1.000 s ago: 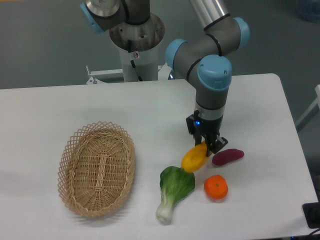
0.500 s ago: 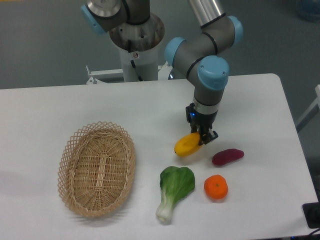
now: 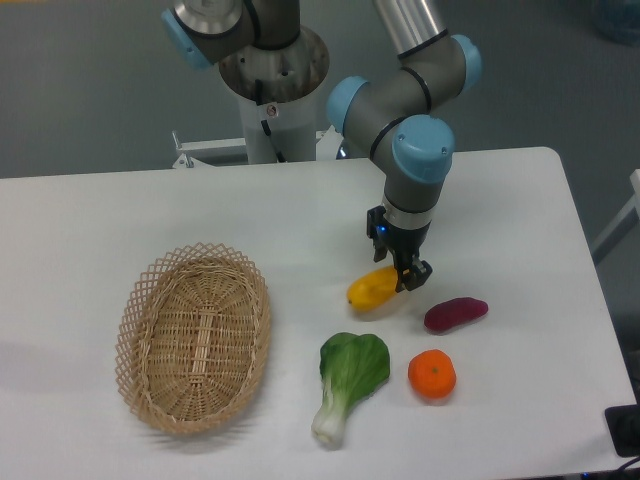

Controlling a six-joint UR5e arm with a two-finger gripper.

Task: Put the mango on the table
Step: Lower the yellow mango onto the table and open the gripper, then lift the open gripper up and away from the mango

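The yellow-orange mango [image 3: 371, 289] has its right end in my gripper [image 3: 403, 273], which is open. The mango lies tilted on the white table [image 3: 300, 220], right of centre. Its left end points down and left. The gripper's fingers partly hide the mango's right end.
A purple sweet potato [image 3: 455, 313] lies just right of the gripper. An orange tangerine [image 3: 432, 374] and a green bok choy [image 3: 347, 379] lie in front of the mango. An oval wicker basket [image 3: 195, 336] stands at the front left.
The gripper has lowered the mango and carried it a little left and back, away from the bok choy and sweet potato. The mango has tilted flatter.
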